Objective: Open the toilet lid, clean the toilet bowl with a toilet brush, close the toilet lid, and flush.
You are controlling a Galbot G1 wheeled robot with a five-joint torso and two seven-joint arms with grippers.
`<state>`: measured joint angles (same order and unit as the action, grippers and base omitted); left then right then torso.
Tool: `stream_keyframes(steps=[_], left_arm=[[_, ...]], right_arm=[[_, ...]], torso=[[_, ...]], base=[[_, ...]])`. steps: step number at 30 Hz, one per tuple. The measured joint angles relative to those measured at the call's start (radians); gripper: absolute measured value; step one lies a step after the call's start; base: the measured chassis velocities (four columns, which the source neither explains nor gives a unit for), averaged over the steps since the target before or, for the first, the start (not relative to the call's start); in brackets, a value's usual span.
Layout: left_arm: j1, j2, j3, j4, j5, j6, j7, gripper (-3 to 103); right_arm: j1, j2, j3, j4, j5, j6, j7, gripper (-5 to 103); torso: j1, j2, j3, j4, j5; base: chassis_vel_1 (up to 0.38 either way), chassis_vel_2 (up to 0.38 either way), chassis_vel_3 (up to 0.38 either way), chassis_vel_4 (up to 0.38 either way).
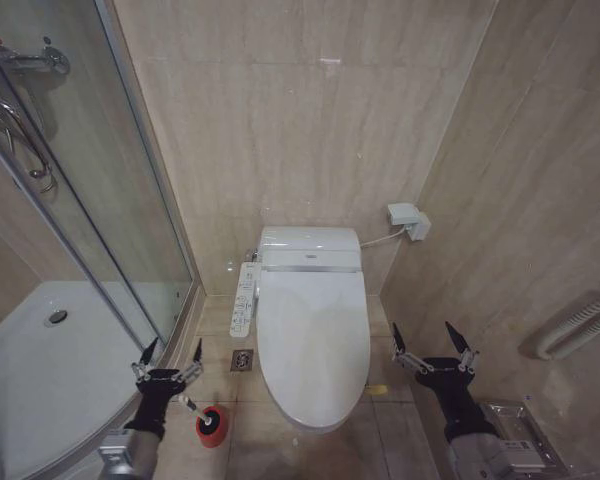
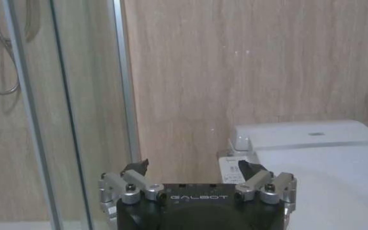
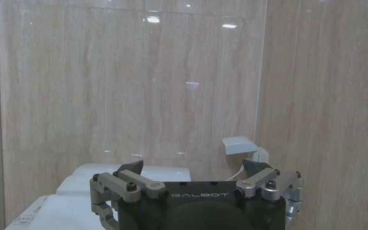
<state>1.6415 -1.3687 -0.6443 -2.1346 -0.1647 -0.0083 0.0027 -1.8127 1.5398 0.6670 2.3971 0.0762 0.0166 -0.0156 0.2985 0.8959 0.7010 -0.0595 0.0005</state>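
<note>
Your left gripper (image 1: 168, 352) and right gripper (image 1: 433, 340) hang spread and empty either side of the toilet lid (image 1: 312, 335), which lies down over the bowl, likely staged for lifting; the toilet brush (image 1: 206, 420) stands in its red holder below the left gripper.

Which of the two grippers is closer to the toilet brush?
The left gripper: it hangs open just above the toilet brush in its red holder, left of the toilet lid. The right gripper is across the toilet.
</note>
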Motion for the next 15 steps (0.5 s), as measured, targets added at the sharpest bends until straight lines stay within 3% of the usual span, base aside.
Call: stream_keyframes(steps=[10, 11, 15], left_arm=[[-0.071, 0.094, -0.019, 0.095, -0.122, -0.032, 0.011, 92], [-0.080, 0.102, -0.019, 0.104, -0.129, -0.035, 0.011, 84], [-0.115, 0.127, -0.016, 0.140, -0.147, -0.047, 0.021, 84]], right_arm=[[0.000, 0.000, 0.000, 0.000, 0.000, 0.000, 0.000, 100], [0.000, 0.000, 0.000, 0.000, 0.000, 0.000, 0.000, 100], [0.000, 0.000, 0.000, 0.000, 0.000, 0.000, 0.000, 100]], torso=[[0.000, 0.000, 0.000, 0.0000, 0.0001], [0.000, 0.000, 0.000, 0.0000, 0.0000], [0.000, 0.000, 0.000, 0.0000, 0.0001]], base=[[0.000, 0.000, 0.000, 0.000], [0.000, 0.000, 0.000, 0.000], [0.000, 0.000, 0.000, 0.000]])
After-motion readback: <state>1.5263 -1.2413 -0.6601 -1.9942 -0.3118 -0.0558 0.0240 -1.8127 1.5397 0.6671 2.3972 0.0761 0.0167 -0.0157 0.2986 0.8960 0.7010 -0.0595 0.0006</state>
